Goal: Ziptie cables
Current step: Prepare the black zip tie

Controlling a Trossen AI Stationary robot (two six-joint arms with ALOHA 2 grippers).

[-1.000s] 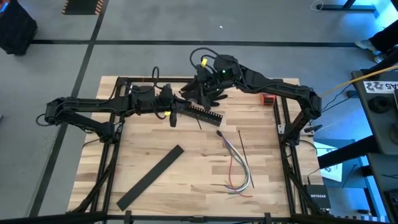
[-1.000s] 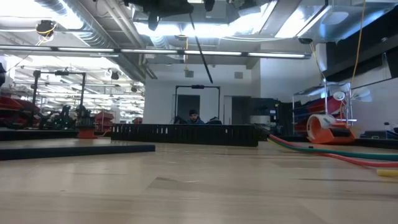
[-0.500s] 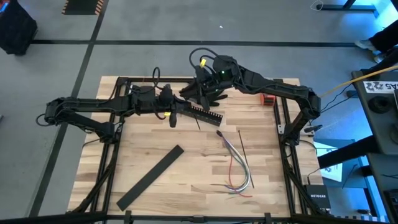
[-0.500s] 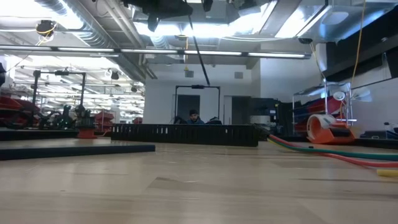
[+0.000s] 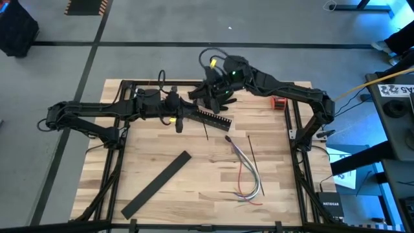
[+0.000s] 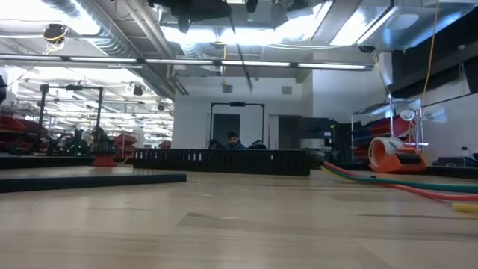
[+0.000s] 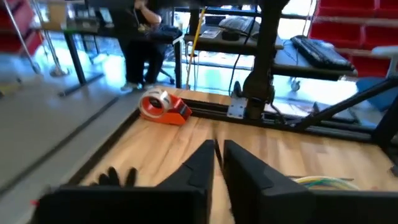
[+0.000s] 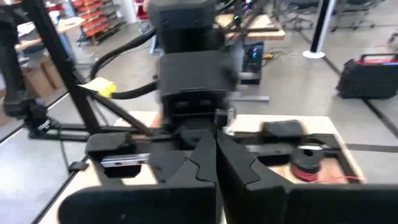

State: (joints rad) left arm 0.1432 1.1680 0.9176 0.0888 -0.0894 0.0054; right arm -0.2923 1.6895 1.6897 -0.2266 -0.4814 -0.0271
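Cables [image 5: 246, 169] beside ziptie [image 5: 253, 155], mid-table.
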